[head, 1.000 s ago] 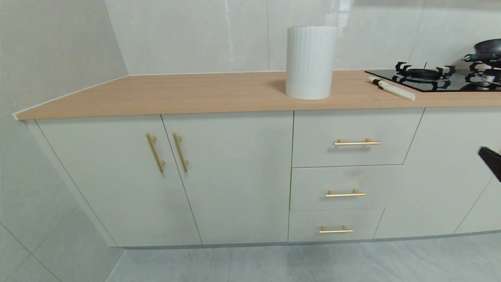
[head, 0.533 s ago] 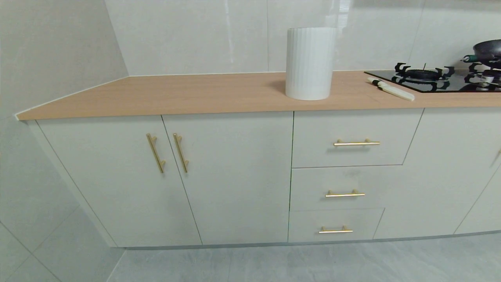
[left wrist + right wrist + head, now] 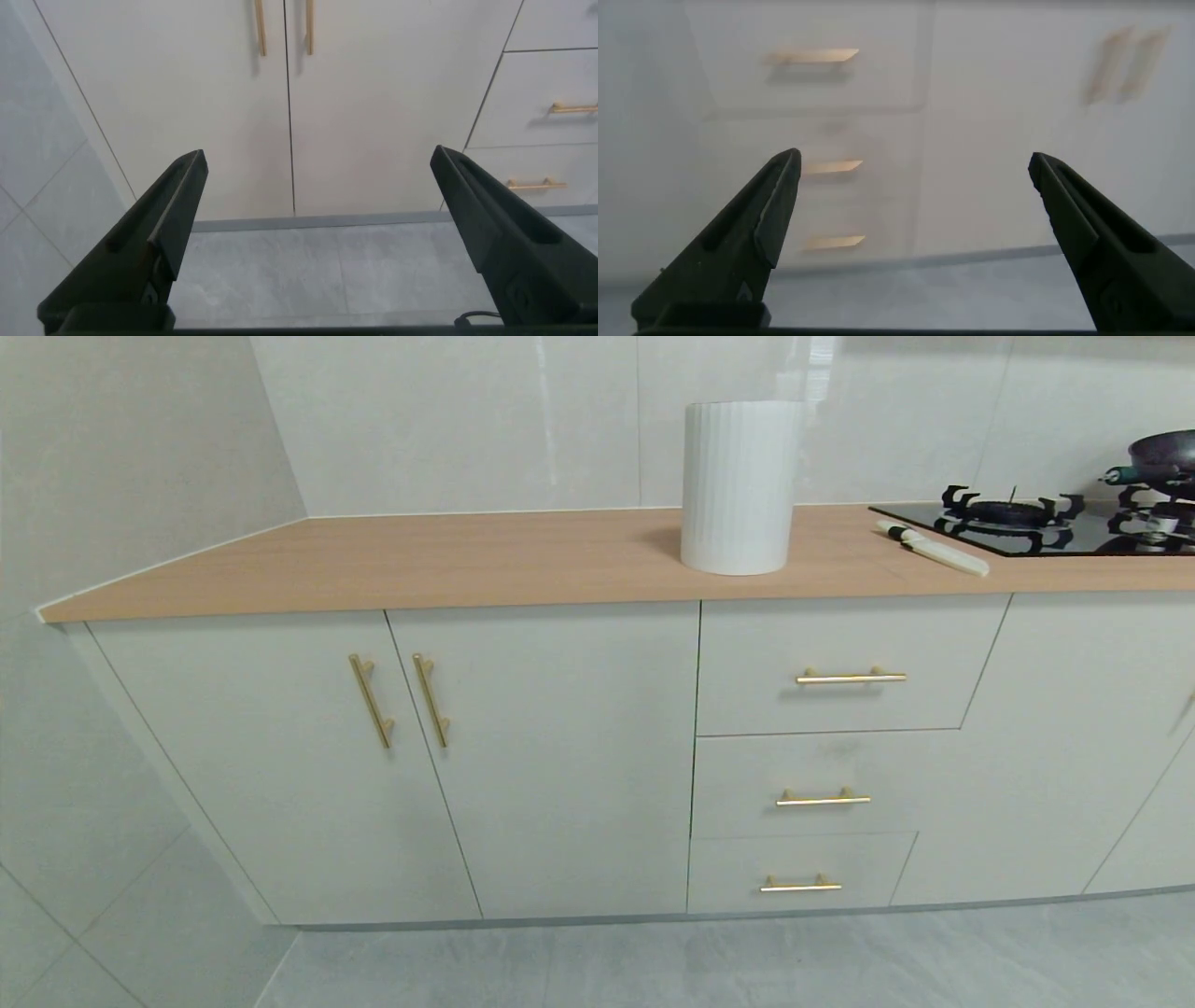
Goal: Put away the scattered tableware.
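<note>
The right tool was pulled back from the drawers, spread wide and empty like the left tool. The knife was left ungrasped on the desk, right of the white canister.

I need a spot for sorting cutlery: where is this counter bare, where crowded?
Widest bare stretch of the countertop: from the left wall corner to the white ribbed container. A narrower patch lies between that container and the knife. Crowded at the right end: the knife lies beside the hob, with a pan on its far burner.
</note>
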Controlling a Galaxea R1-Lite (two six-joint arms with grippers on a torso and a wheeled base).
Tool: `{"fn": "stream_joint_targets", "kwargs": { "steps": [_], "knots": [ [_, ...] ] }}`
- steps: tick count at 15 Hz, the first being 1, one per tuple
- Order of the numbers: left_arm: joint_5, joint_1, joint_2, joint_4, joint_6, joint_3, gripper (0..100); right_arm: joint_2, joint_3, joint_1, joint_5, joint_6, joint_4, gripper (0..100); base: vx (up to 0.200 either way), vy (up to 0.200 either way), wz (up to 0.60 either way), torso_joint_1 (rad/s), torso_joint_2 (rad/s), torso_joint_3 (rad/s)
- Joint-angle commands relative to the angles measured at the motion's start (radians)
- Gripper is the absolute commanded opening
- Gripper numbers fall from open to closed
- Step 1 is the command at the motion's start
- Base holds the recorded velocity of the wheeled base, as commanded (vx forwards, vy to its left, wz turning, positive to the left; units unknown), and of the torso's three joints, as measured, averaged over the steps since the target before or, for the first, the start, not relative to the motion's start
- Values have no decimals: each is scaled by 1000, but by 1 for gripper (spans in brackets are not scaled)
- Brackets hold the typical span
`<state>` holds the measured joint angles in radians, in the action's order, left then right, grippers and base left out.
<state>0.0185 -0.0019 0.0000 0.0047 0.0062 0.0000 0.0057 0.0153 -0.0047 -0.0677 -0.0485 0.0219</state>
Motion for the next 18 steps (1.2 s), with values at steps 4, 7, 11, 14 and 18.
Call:
{"fn": "stream_joint_targets", "kwargs": {
  "steps": [4,7,11,14,18],
  "knots": [
    [0,0,0,0,0,0,100,-4,-15,0,31,30,-22,100,0,0,0,0,0,0],
    [0,0,0,0,0,0,100,-4,-15,0,31,27,-22,100,0,0,0,0,0,0],
    [0,0,0,0,1,0,100,-4,-15,0,31,30,-23,100,0,0,0,0,0,0],
    [0,0,0,0,3,0,100,-4,-15,0,32,32,-22,100,0,0,0,0,0,0],
    [1,0,0,0,3,0,100,-4,-15,0,32,32,-22,100,100,0,0,-1,1,2]
  ]
}}
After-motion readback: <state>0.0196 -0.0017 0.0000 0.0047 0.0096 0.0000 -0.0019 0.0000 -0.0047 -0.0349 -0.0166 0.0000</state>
